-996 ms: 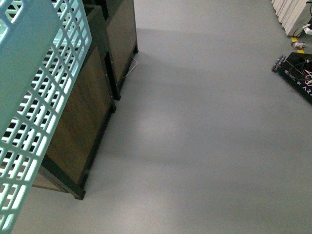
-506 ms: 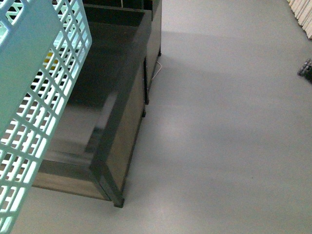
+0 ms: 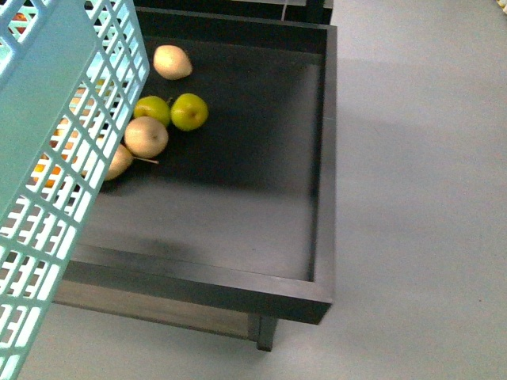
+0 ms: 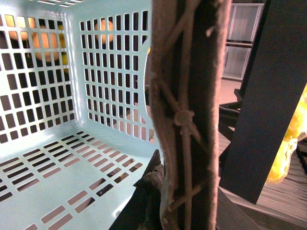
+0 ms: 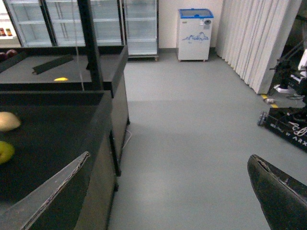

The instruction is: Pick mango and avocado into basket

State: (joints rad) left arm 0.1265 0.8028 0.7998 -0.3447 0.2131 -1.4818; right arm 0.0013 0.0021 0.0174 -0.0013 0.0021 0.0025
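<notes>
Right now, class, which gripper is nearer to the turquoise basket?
Left. The left gripper grips the basket by its brown handle, right against it. The right gripper hangs open over the grey floor, with no basket in its view.

basket [image 3: 47, 142] is reading light turquoise, with a slotted lattice pattern on walls and floor. handle [image 4: 184, 120] is showing brown, with woven criss-cross strands. display tray [image 3: 321, 158] is coming through matte black, with a wood-brown strip under its front rim. two green fruits [image 3: 189, 111] are showing yellow-green; pale fruits [image 3: 146, 136] are showing tan-beige. orange fruit [image 4: 41, 43] is glowing through the lattice. floor [image 3: 420, 198] is reading flat grey. chest freezer [image 5: 194, 33] is showing white with a blue lid. curtain [image 5: 249, 38] is showing white vertical pleats. right gripper [image 5: 169, 158] is showing black fingers [image 5: 278, 196] with pale scuffed edges.
</notes>
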